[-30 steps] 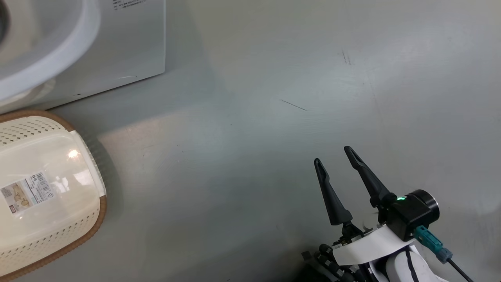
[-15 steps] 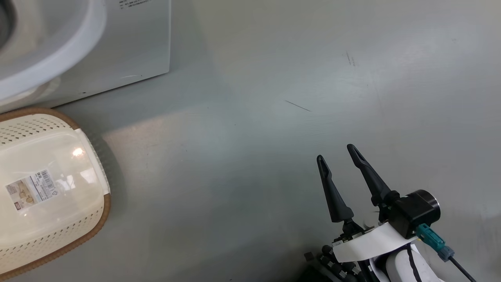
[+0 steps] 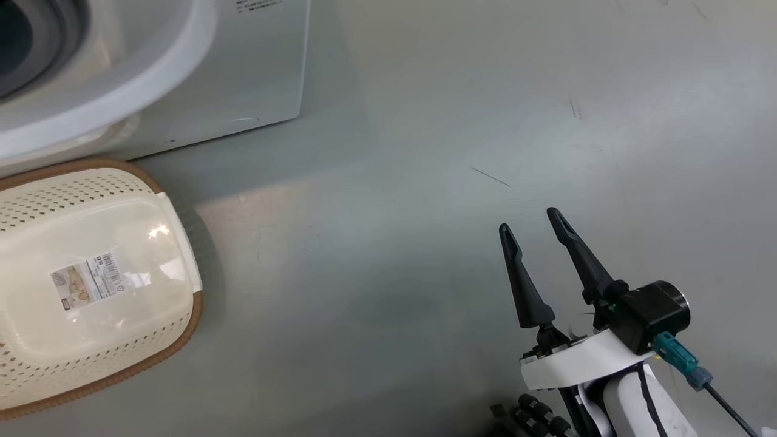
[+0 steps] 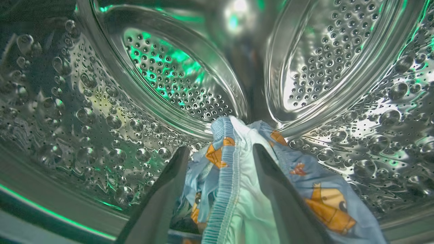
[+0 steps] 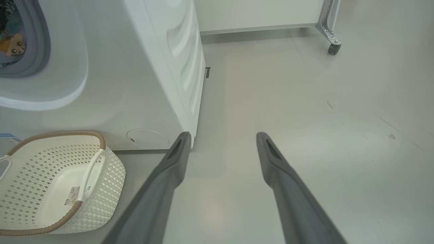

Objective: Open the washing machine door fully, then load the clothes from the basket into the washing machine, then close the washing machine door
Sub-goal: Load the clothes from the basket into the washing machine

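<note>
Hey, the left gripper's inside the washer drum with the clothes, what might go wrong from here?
1. The clothes lie between and against the open fingers of the left gripper; pulling back may snag them and drag them out of the drum.
2. Seen from the right wrist, printed fabric sits near the washing machine opening, so it might get pinched when the machine is shut.
3. The basket stands close to the machine's front and could get bumped.

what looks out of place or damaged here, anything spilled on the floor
Nothing serious. The cream-white perforated plastic basket stands upright and empty, the light blue printed clothes lie inside the steel drum, and nothing is spilled. The grey floor has only a few thin dark scuff marks.
</note>
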Tool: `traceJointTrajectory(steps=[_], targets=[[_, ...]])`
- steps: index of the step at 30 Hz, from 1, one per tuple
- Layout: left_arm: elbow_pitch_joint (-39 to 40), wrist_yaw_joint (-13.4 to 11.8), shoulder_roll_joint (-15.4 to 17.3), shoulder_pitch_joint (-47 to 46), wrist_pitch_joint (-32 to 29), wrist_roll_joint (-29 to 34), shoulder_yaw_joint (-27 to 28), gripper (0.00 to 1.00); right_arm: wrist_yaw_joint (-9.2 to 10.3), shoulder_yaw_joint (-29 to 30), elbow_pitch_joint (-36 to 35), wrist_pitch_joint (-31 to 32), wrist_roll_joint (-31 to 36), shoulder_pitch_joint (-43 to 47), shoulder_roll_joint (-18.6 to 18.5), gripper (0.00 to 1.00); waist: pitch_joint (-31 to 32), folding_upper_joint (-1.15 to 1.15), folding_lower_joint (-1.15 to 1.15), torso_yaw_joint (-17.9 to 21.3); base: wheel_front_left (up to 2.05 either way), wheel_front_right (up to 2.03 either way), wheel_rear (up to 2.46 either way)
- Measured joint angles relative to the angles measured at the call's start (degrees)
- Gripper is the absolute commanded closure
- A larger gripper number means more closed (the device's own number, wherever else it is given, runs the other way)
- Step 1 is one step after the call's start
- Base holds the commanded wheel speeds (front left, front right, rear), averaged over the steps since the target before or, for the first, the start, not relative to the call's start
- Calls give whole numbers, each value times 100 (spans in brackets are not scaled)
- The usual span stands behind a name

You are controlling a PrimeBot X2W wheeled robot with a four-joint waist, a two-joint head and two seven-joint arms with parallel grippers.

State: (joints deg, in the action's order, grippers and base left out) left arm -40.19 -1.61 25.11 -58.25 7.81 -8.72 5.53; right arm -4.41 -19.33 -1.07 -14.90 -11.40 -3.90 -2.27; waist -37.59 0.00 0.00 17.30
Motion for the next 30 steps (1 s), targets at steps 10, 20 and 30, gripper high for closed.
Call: traceJointTrajectory(steps=[10, 20, 30], targets=[[-157, -30, -833, 194, 238, -355, -15, 0, 59, 404, 90, 0, 21, -148, -1, 0, 232, 0, 0, -392, 0, 0, 0], [70, 220, -1356, 886, 382, -571, -103, 0, 59, 717, 138, 0, 146, -147, -5, 0, 385, 0, 0, -916, 0, 0, 0], [750, 506, -1527, 1945, 597, -654, -271, 0, 41, 846, 160, 0, 298, -145, -10, 0, 556, 0, 0, -1445, 0, 0, 0]])
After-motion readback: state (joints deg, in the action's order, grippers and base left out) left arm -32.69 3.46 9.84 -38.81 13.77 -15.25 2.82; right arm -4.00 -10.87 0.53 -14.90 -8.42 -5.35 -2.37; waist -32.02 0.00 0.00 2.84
